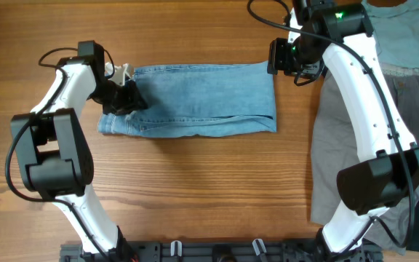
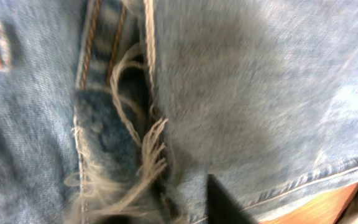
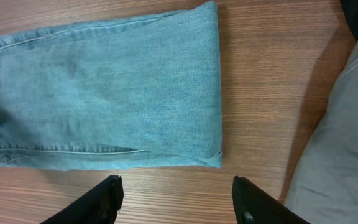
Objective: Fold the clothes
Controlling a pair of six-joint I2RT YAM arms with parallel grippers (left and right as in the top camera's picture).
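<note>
The light blue jeans (image 1: 202, 98) lie folded into a long flat strip on the wooden table. The frayed hems are at the left end and a smooth fold is at the right. My left gripper (image 1: 126, 98) sits on the left end. In the left wrist view its dark fingers (image 2: 173, 208) press into the denim (image 2: 260, 93) with frayed threads bunched between them. My right gripper (image 1: 286, 57) is open and empty, just off the right fold. In the right wrist view its fingers (image 3: 176, 199) hover over bare wood beside the jeans (image 3: 104, 93).
Grey trousers (image 1: 326, 145) lie along the right side of the table and show at the right edge of the right wrist view (image 3: 347, 143). A pale teal shirt (image 1: 406, 36) lies at the far right corner. Bare wood (image 1: 195, 189) lies in front of the jeans.
</note>
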